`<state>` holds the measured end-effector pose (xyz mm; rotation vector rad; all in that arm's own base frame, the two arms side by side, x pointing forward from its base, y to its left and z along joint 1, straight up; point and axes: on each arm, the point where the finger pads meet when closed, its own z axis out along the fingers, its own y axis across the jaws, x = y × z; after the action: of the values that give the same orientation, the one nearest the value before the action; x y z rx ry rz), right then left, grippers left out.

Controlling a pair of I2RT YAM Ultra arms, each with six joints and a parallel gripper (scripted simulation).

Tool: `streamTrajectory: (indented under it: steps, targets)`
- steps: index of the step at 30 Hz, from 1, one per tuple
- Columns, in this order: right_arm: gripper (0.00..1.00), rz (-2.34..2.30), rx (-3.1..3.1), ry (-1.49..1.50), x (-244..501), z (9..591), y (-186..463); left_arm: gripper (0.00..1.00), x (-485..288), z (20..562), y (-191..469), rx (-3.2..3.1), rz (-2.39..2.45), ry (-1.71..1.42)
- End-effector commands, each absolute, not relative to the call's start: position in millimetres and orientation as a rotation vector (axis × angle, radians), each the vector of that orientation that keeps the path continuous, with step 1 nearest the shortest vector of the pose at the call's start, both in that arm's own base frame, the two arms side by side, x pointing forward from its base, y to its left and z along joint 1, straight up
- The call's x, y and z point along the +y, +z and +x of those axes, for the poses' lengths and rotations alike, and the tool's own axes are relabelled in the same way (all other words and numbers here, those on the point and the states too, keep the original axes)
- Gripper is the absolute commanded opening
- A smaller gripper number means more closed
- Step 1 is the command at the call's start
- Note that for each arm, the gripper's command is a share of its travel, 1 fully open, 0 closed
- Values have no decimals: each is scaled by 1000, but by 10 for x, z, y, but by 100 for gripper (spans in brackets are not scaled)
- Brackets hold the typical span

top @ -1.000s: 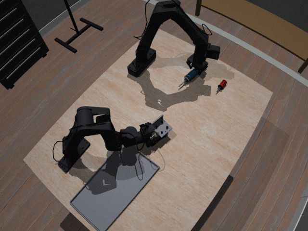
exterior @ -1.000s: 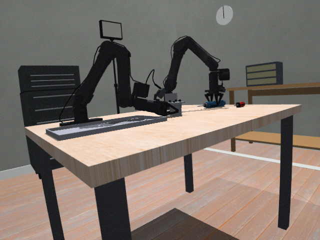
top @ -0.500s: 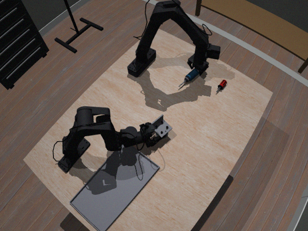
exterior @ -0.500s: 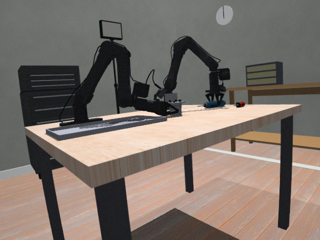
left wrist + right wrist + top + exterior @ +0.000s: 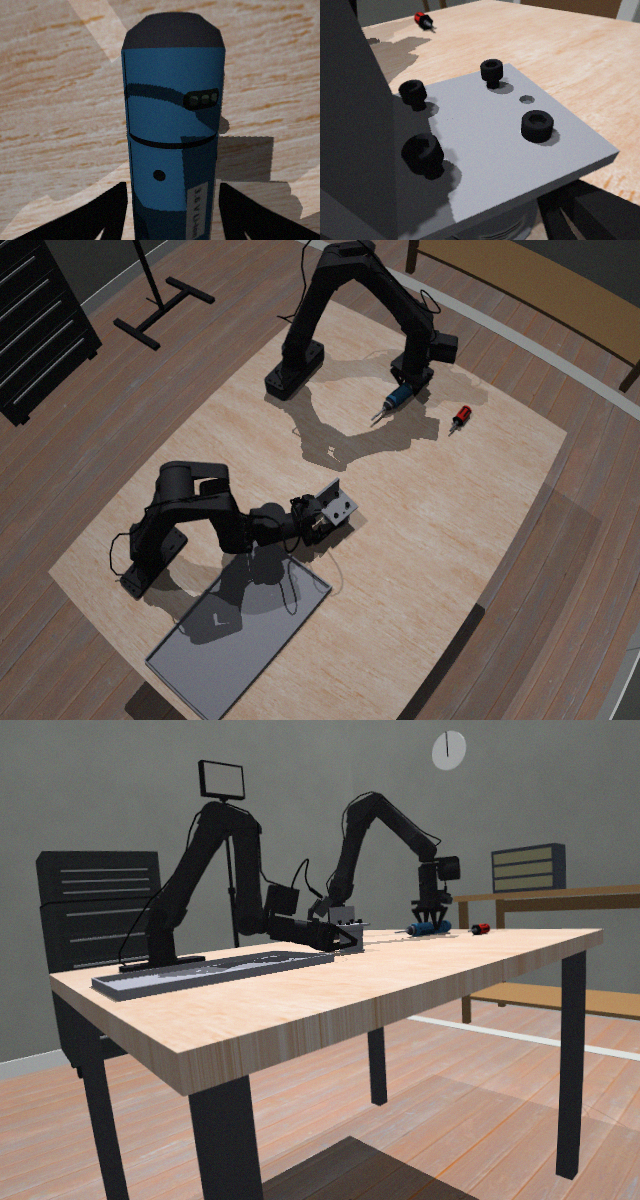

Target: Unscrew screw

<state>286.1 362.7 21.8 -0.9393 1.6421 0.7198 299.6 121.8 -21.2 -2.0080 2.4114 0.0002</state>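
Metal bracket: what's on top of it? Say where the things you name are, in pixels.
Four black screws stand on the bracket [image 5: 341, 506] [image 5: 485, 150]: three raised, one seated low [image 5: 537, 126]. Their lower ends are hidden inside.

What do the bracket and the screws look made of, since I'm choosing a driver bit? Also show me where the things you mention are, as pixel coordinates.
Bracket [image 5: 343, 505] [image 5: 485, 135]: probably metal, matte; uniformly pale grey, thin, sharp-edged.
Screws [image 5: 537, 126]: likely dark-coated steel, dull black with faint rim highlights, though black plastic isn't ruled out.
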Motion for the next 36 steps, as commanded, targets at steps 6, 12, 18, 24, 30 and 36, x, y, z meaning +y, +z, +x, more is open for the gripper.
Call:
streamTrajectory:
  steps: [6, 12, 18, 24, 30, 36]
  targets:
    - [59, -935, 1643, 720, 3643, 2873, 236, 55, 1242, 3031, -178, 2400, -1993, 3]
    - [59, -935, 1643, 720, 3643, 2873, 236, 46, 1242, 3031, -178, 2400, -1993, 3]
    - [59, -935, 1643, 720, 3643, 2873, 236, 46, 1242, 3031, -178, 2400, -1993, 3]
    - [59, -935, 1643, 720, 3643, 2873, 236, 46, 1242, 3031, -178, 2400, -1993, 3]
    - [59, -935, 1643, 720, 3643, 2873, 236, 45, 1242, 3031, -178, 2400, -1993, 3]
    - [59, -935, 1643, 720, 3643, 2873, 236, 45, 1242, 3031, -178, 2400, -1993, 3]
